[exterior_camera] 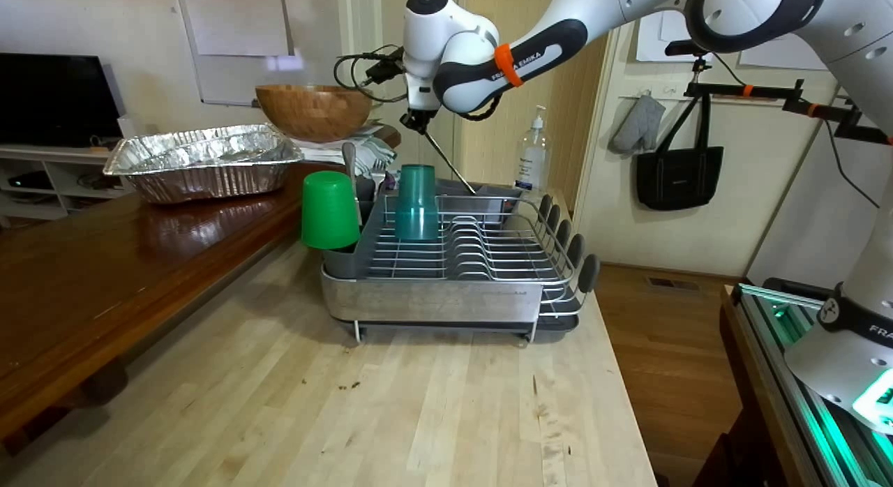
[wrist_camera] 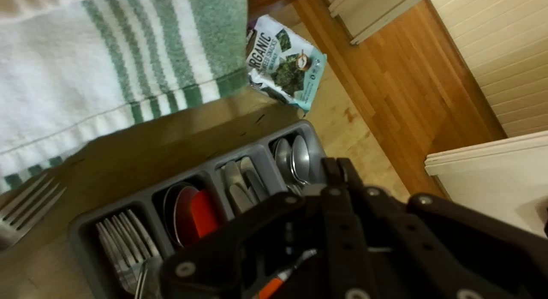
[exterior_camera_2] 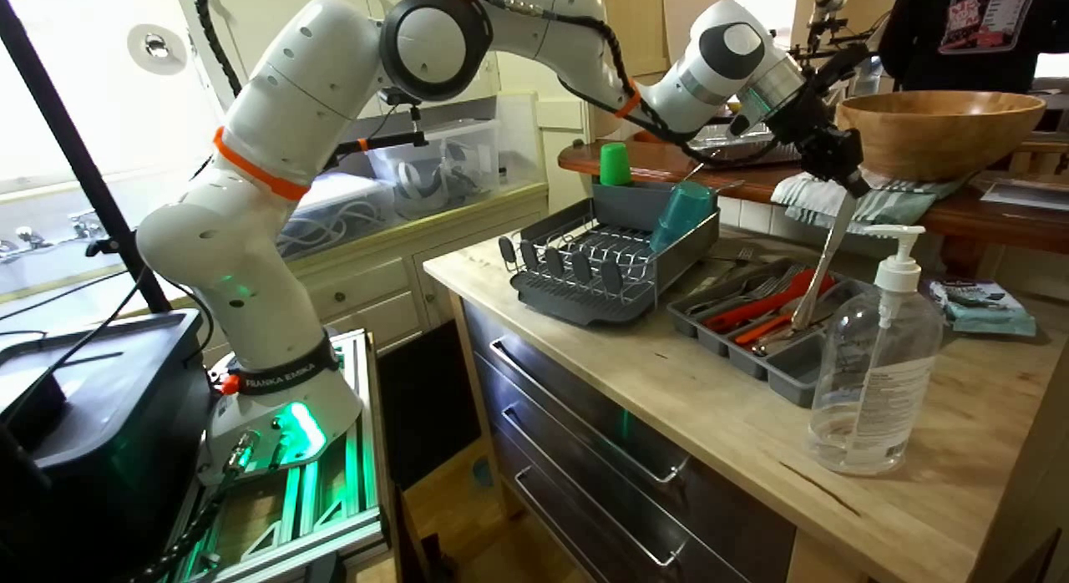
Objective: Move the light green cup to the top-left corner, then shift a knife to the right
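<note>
Both exterior views show the knife [exterior_camera_2: 828, 249] pinched in closed jaws at the tip of the gripper [exterior_camera_2: 857, 184] and slanting down from them; whether its lower end touches the tray [exterior_camera_2: 789, 387] cannot be told. The green cup [exterior_camera: 330, 210] stands upside down at a corner of the rack [exterior_camera: 432, 300], well apart from the jaws. The arm [exterior_camera: 558, 51] arches outward, wrist bent downward. Only the wrist view (the knife is hard to pick out there) gives legible lettering on the packet [wrist_camera: 287, 63].

Wooden counter [exterior_camera: 418, 403] — dish rack [exterior_camera: 432, 300], cutlery tray [exterior_camera_2: 789, 387] beside it — pump bottle [exterior_camera_2: 873, 399], snack packet [exterior_camera_2: 981, 306].
</note>
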Robot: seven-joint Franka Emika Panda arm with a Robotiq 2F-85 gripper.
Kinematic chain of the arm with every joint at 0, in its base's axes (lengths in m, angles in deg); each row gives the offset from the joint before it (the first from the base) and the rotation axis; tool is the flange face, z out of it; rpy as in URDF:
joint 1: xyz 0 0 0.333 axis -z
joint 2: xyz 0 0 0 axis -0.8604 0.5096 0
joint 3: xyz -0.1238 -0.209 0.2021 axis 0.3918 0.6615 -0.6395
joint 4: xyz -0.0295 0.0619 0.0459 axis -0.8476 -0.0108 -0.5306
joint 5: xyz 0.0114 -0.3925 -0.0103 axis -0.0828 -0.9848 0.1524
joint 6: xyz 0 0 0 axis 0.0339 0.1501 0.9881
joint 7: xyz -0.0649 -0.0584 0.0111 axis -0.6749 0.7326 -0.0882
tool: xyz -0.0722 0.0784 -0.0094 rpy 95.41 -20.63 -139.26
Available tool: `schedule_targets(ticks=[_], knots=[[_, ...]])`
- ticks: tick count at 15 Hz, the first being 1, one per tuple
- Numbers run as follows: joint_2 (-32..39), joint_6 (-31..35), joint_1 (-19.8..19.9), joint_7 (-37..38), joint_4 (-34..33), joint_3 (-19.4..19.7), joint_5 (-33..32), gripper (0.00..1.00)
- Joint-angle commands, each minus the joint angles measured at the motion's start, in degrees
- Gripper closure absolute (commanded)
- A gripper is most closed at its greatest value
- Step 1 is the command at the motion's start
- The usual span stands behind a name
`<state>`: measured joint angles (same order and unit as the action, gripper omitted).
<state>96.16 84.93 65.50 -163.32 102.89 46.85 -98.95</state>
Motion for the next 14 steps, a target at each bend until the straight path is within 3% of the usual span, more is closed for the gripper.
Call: schedule_targets(ticks=[1, 2, 3, 7, 9, 10, 14], knots=[[-0.6, 2.7, 1.4, -7.2, 5.2, -1.7, 3.6, 1.00], [-0.6, 2.2, 1.3, -9.0, 5.9, -1.7, 4.1, 1.00], [-2.1, 1.7, 4.3, -5.9, 10.1, -7.0, -1.5, 1.00], [-1.5, 0.2, 6.4, -6.0, 12.0, -8.9, -2.7, 1.00], [-1.1, -1.1, 5.8, -5.7, 10.8, -7.2, -1.3, 1.00], [-1.1, -2.6, 3.8, -5.0, 10.2, -3.7, 1.0, 1.00], [0.6, -9.6, 2.9, -2.2, 8.0, 0.6, 2.8, 1.00]])
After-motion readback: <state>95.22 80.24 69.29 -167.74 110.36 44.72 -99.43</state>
